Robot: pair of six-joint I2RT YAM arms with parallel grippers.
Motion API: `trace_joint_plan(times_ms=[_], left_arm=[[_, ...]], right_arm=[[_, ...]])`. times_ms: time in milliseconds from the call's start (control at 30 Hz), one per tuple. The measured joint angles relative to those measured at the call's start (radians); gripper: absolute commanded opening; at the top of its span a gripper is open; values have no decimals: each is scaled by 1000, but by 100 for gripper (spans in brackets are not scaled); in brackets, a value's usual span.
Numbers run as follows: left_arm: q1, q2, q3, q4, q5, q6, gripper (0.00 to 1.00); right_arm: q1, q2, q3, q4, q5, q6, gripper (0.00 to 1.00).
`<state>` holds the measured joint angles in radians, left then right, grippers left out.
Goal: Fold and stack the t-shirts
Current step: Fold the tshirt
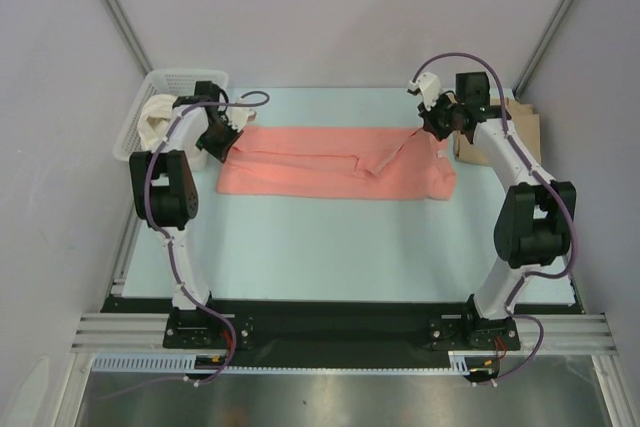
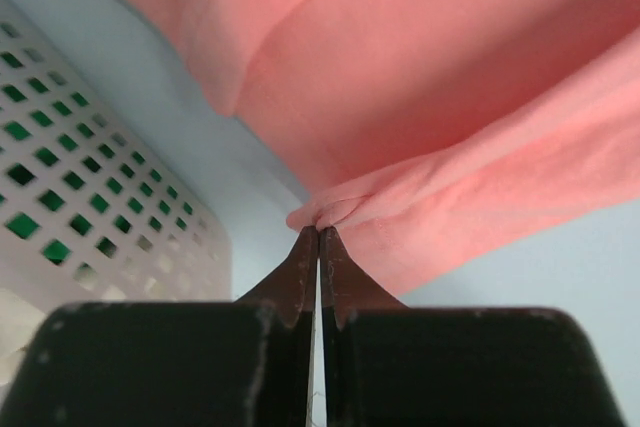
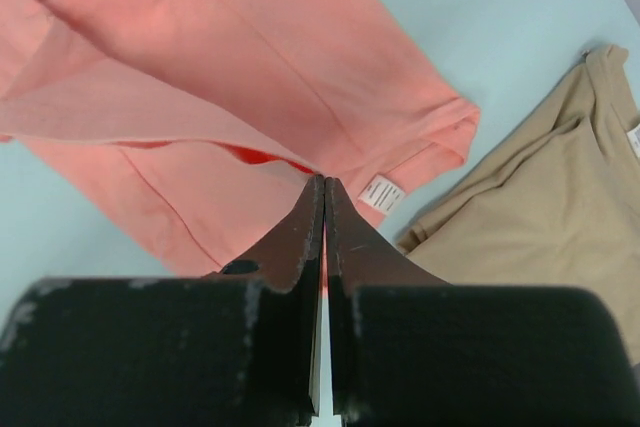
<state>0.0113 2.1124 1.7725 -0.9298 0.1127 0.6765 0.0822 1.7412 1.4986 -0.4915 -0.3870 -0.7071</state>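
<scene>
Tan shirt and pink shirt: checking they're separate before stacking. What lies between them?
Only a bare wedge of table, narrowing toward the camera, separates the pink shirt and tan shirt; the right wrist view shows it.

On the pale blue table (image 1: 330,247), a salmon-pink cloth t-shirt (image 1: 330,162) lies along the far edge, with a white plastic lattice basket (image 1: 180,75) in the far-left corner and a tan cloth t-shirt (image 3: 560,207) in the far-right corner.

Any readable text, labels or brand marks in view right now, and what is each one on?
No legible text.
hem tag on the salmon-pink t-shirt: print too small and blurred to read.
neck tag on the tan t-shirt: cut off at the frame edge, unreadable.
</scene>
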Motion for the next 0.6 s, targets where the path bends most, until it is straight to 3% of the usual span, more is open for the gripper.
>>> trace_joint_plan(times_ms=[300, 600], left_arm=[[-1, 132, 224, -25, -8, -23, 0], [-3, 154, 245, -46, -34, -25, 0]], right_arm=[[-3, 166, 147, 21, 1, 16, 0], [-4, 247, 209, 43, 12, 32, 0]])
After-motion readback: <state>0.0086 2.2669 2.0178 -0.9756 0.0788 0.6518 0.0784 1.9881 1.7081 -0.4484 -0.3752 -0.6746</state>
